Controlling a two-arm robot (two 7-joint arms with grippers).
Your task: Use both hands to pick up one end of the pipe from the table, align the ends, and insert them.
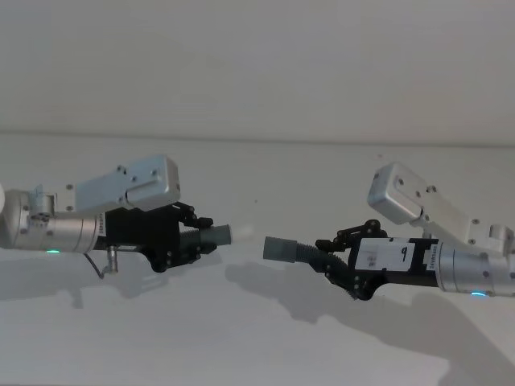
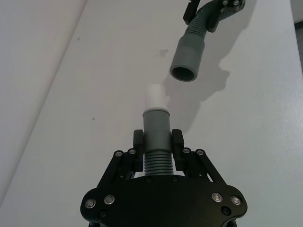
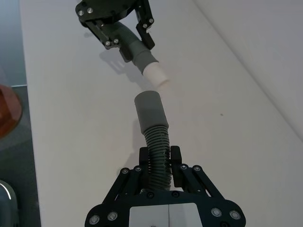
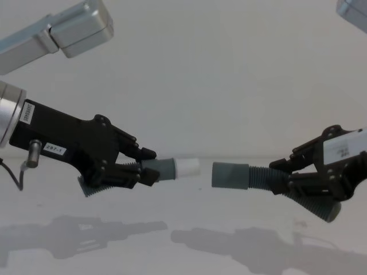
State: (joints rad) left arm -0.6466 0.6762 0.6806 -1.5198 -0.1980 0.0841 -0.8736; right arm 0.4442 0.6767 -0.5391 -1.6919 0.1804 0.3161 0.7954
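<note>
Chest view had the left gripper [image 4: 150, 170] clamping the white-tipped piece [image 4: 171, 169], the right gripper [image 4: 281, 172] clamping the socket piece [image 4: 241, 175]; both were lifted, roughly lined up, a small gap left before insertion.

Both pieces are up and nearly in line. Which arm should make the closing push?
Probably the left. Its gripper clamps its piece at the cuff, close behind the white tip, so the tip should stay rigid. The right gripper holds its piece on the ribs, leaving the socket on bendy hose.

Table [image 1: 241, 338]: plain white matte surface; small dark speck [image 2: 93, 118] on it.
</note>
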